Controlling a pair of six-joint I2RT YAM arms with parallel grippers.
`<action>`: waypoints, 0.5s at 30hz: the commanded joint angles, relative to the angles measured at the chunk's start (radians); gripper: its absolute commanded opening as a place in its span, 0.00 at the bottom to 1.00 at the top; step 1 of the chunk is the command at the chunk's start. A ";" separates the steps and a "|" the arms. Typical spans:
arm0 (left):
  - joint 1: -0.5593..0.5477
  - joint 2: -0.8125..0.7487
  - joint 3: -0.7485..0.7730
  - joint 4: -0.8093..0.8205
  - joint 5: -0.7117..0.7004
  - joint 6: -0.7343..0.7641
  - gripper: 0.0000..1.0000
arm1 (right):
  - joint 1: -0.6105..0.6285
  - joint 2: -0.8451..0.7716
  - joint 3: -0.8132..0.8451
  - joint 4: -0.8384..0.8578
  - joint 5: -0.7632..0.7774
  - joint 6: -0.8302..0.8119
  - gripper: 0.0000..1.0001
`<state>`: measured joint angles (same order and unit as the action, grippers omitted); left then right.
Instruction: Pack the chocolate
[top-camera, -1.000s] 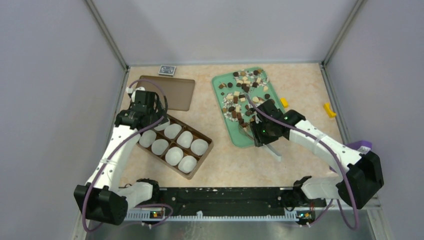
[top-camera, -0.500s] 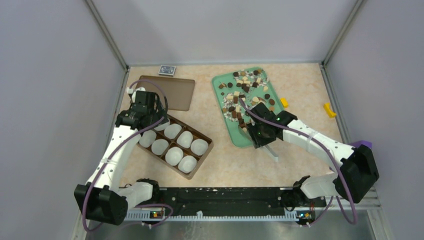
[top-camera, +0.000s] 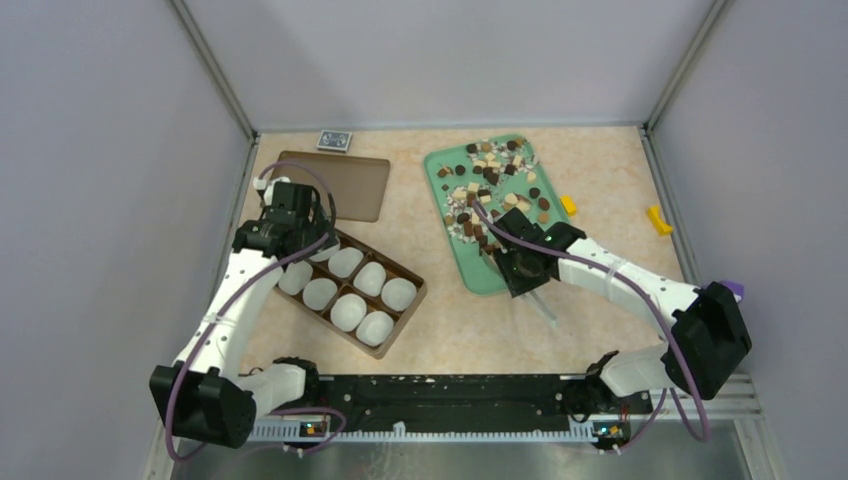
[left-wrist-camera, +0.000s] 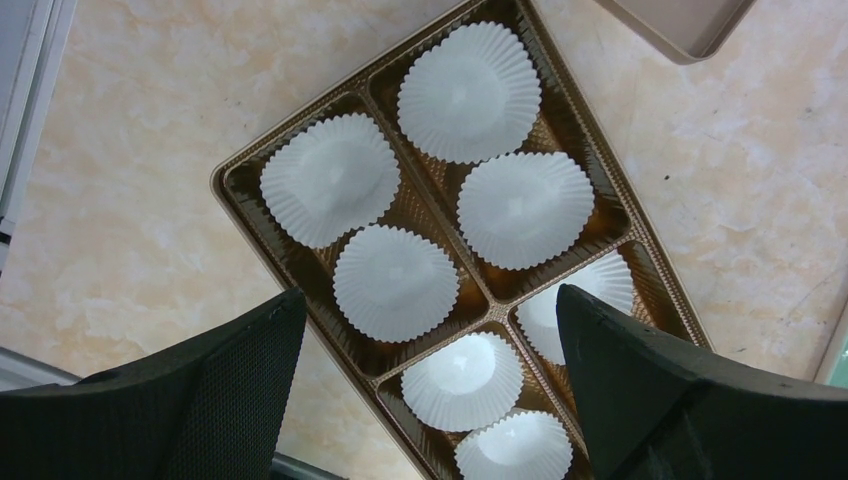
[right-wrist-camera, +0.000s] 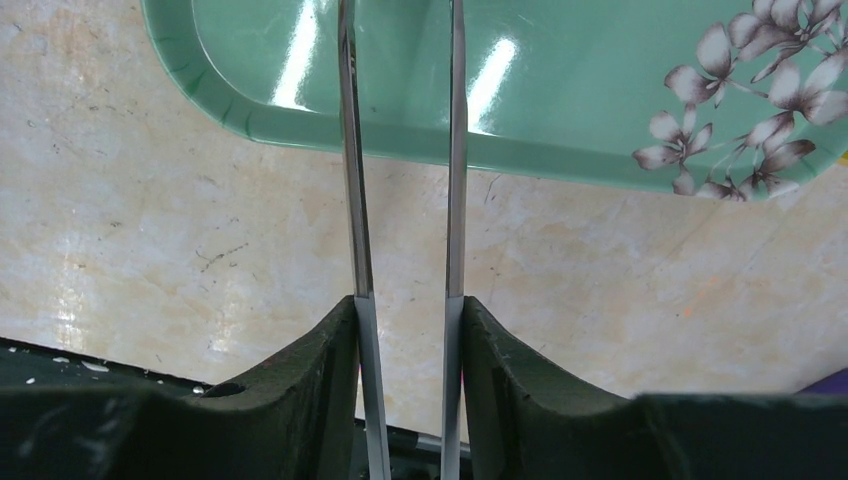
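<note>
**A:** Where is the chocolate (top-camera: 485, 190) found at this moment?

**B:** It is heaped on the far half of the green tray (right-wrist-camera: 560, 90), right of centre on the worktop (top-camera: 590, 160). None is seen in the box (left-wrist-camera: 235, 190) at the left, where the white paper cups (left-wrist-camera: 470, 90) that can be seen are all empty.

**A:** What has been altered over the last second?

**B:** The right hand (right-wrist-camera: 405, 320) has hardly been moved and is still held over the bare near end of the tray. Its fingers are clamped on a pair of metal tweezers (right-wrist-camera: 354, 200), and the squeeze appears to have been tightened slightly. The two blades are kept parallel, with a gap between them.

**A:** Has a piece been lifted, then?

**B:** That cannot be told. The blade tips are cut off at the top of the wrist view and hidden under the arm from above.

**A:** And the left hand (left-wrist-camera: 430, 300)?

**B:** It is held wide open above the far end of the box, with nothing between its fingers, and no shift is noticed there.

**A:** What is meant for the task?

**B:** Packing is judged barely begun. The slight tightening could be a grip on a piece, or only an adjustment. If a piece is gripped, a steady squeeze would be needed across the open worktop, since so small a piece could easily be dropped.
</note>
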<state>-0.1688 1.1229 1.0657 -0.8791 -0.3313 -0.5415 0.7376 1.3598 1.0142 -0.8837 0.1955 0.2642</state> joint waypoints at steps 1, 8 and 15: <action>0.007 0.042 0.034 -0.048 -0.029 -0.045 0.99 | 0.009 -0.013 0.041 -0.006 0.031 0.004 0.35; 0.053 0.060 0.083 -0.143 -0.076 -0.065 0.99 | 0.009 -0.048 0.061 -0.014 0.022 0.018 0.30; 0.249 0.047 0.038 -0.190 0.003 -0.090 0.99 | 0.009 -0.057 0.056 -0.003 0.005 0.026 0.29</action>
<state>0.0082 1.1954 1.1091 -1.0237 -0.3515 -0.6003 0.7376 1.3415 1.0157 -0.8906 0.1970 0.2749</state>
